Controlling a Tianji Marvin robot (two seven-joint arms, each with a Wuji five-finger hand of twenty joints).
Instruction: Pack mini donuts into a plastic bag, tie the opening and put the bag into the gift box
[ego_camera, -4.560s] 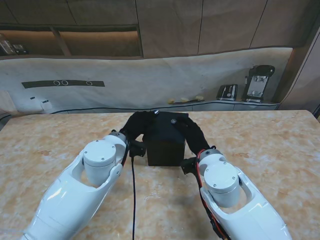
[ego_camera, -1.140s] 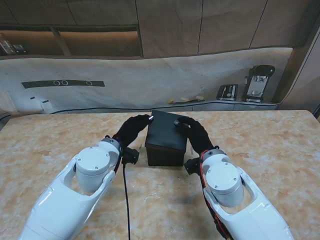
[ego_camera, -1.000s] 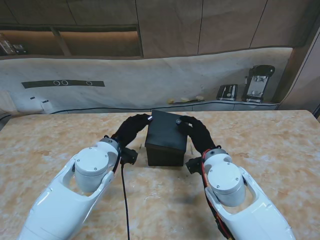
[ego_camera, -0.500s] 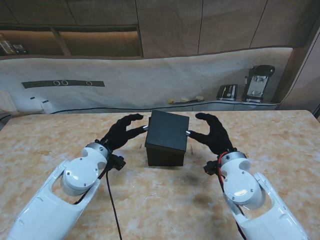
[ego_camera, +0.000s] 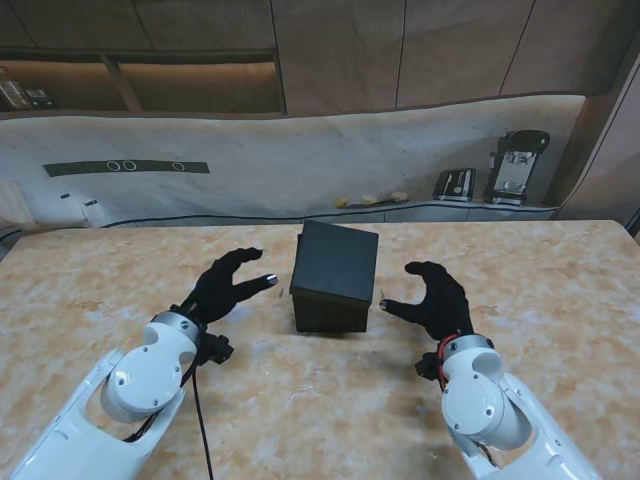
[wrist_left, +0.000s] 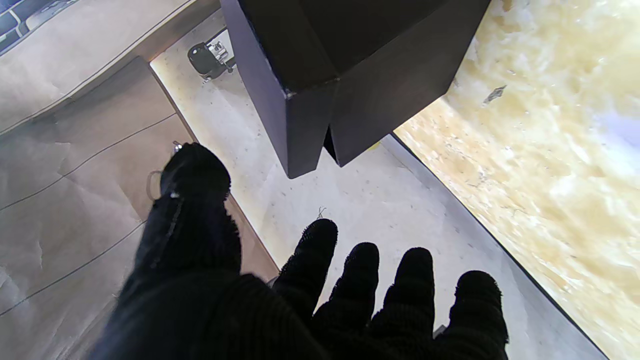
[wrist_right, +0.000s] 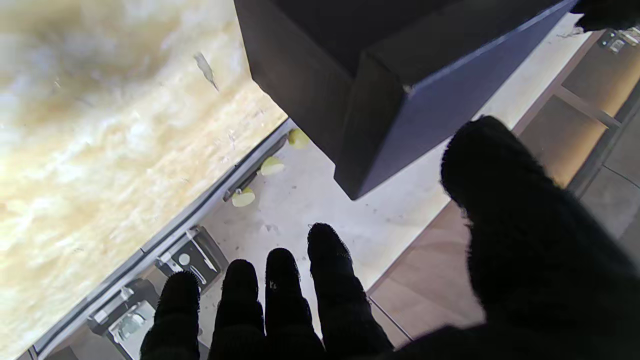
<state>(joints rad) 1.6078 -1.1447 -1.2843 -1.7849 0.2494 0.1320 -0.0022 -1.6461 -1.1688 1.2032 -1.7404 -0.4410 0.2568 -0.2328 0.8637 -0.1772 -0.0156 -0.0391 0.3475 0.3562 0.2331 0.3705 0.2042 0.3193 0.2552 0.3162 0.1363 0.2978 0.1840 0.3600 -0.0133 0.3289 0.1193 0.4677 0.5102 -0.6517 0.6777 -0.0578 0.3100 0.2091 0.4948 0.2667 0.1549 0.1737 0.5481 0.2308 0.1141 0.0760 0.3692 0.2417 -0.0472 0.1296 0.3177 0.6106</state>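
A closed black gift box (ego_camera: 334, 274) stands in the middle of the marble table (ego_camera: 560, 280). The same box shows at the top of the wrist views (wrist_left: 345, 65) (wrist_right: 380, 75). My left hand (ego_camera: 230, 283), in a black glove, hovers to the left of the box with its fingers spread and nothing in it. On the other side my right hand (ego_camera: 432, 298) is also open and apart from the box. The left hand's fingers (wrist_left: 360, 280) and the right hand's fingers (wrist_right: 280, 290) show no contact. No bag or donuts are visible.
Past the table's far edge runs a white counter (ego_camera: 300, 160) with small yellowish pieces (ego_camera: 372, 200) and two dark devices (ego_camera: 518, 165). A black cable (ego_camera: 195, 420) trails beside my left arm.
Both hands have let go of the box and drawn back toward me and outward, the left to the left, the right to the right. The box stays in place.
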